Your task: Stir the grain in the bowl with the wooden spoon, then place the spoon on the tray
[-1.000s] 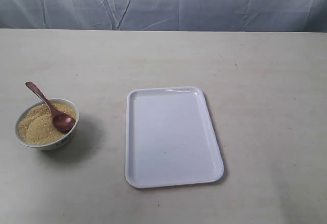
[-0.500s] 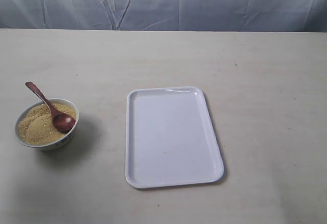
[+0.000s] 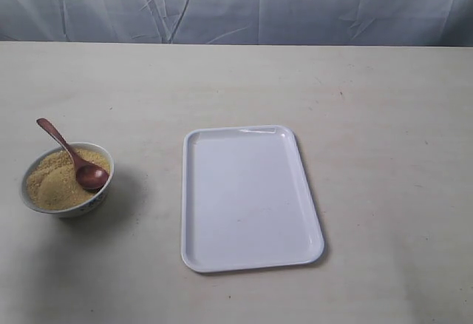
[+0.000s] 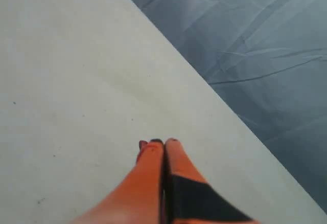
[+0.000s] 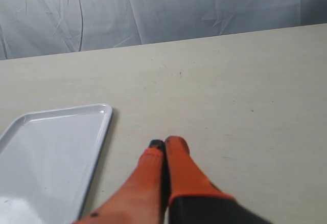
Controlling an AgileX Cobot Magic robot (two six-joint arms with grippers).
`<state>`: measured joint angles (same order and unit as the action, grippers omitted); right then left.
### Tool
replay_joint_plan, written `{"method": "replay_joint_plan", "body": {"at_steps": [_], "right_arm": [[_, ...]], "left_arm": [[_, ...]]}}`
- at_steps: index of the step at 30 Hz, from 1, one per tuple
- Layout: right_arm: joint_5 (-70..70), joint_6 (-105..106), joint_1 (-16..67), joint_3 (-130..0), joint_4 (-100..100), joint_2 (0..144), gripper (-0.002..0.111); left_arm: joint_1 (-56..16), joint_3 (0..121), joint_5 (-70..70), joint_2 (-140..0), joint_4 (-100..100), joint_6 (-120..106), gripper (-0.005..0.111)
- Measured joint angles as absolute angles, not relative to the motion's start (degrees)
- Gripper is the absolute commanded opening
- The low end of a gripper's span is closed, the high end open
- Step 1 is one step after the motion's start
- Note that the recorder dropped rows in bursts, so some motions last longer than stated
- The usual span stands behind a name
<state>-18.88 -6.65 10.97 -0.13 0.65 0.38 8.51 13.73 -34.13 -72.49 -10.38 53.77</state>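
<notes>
At the table's left, a small white bowl (image 3: pixel 100 193) holds a heap of yellow-tan grain (image 3: pixel 55 183). The dark reddish-brown wooden spoon (image 3: pixel 74 160) rests in it, its oval end on the grain and its handle leaning up over the far left rim. The white rectangular tray (image 3: pixel 247 198) lies flat in the middle, and its corner (image 5: pixel 56 147) shows in the right wrist view. Neither gripper appears in the exterior view. My left gripper (image 4: pixel 163 142) is shut with nothing in it, above bare table. My right gripper (image 5: pixel 166 143) is shut and holds nothing, well away from the tray.
A wrinkled grey-blue cloth backdrop (image 3: pixel 236 6) hangs behind the table's far edge. The pale table top (image 3: pixel 384 154) stretches bare to the right of the tray and between the tray and the bowl.
</notes>
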Motion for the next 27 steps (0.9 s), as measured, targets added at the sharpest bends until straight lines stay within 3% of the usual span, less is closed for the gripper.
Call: {"method": "replay_joint_plan", "body": {"at_steps": [3, 8, 13, 23, 27], "right_arm": [[-18.88, -6.65, 10.97, -0.13, 0.65, 0.38, 0.000], [-18.88, -6.65, 10.97, -0.13, 0.65, 0.38, 0.000], [-18.88, -6.65, 10.97, -0.13, 0.65, 0.38, 0.000], [-18.88, -6.65, 10.97, -0.13, 0.65, 0.38, 0.000], [-18.88, -6.65, 10.97, -0.13, 0.65, 0.38, 0.000]], "left_arm": [[10.57, 17.08, -34.39, -79.03, -21.44, 64.21, 0.000], [20.00, 25.24, -35.98, -86.37, -47.27, 85.63, 0.000], [25.57, 25.61, -40.89, -90.97, -53.97, 91.95, 0.000], [26.42, 35.83, -50.38, -103.92, -68.01, 91.84, 0.000], [26.42, 38.69, -50.91, -106.34, -71.88, 92.44, 0.011]]}}
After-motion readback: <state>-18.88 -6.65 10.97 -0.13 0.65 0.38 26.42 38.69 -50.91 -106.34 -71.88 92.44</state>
